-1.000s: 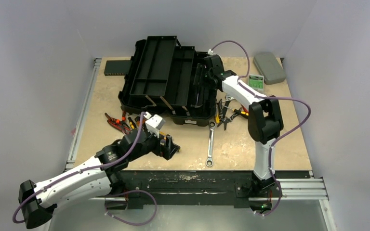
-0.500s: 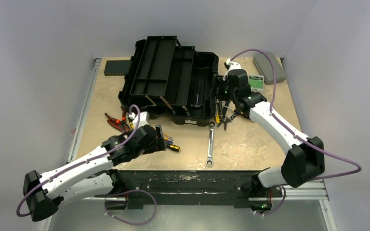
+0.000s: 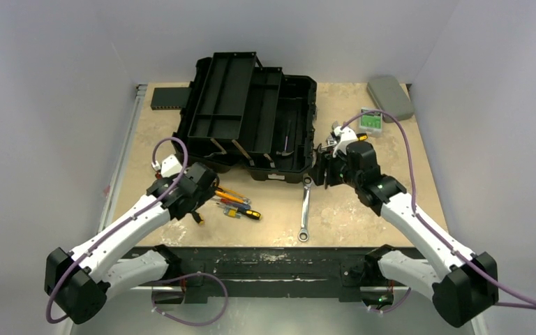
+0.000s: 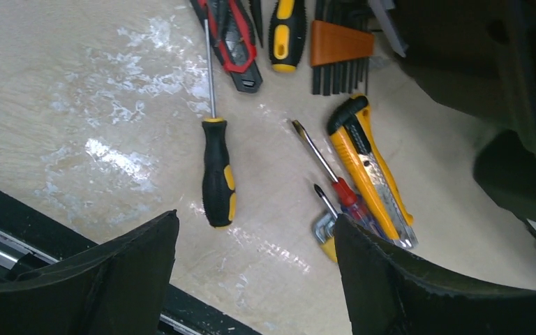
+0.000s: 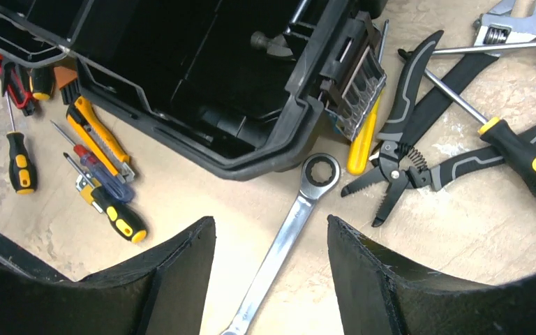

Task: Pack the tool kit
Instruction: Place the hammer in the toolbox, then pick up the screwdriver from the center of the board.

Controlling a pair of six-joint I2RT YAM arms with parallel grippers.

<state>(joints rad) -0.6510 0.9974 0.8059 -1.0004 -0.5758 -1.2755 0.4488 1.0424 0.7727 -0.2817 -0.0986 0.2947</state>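
The large black plastic toolbox (image 3: 300,105) stands open at the far middle of the beige surface (image 3: 272,227). Its long axis runs near-to-far, with the trays raised toward the left. A silver ratcheting wrench (image 5: 286,237) lies near-to-far, its ring end just beside the box's front right corner. A black-and-yellow screwdriver (image 4: 216,174) lies off the box's left front, its shaft pointing at a red-and-black handled tool (image 4: 232,38). The left arm extends forward with the left claw (image 4: 256,220) open and empty above that screwdriver. The right arm angles in from the right, and the right claw (image 5: 271,222) is partly open and empty over the wrench.
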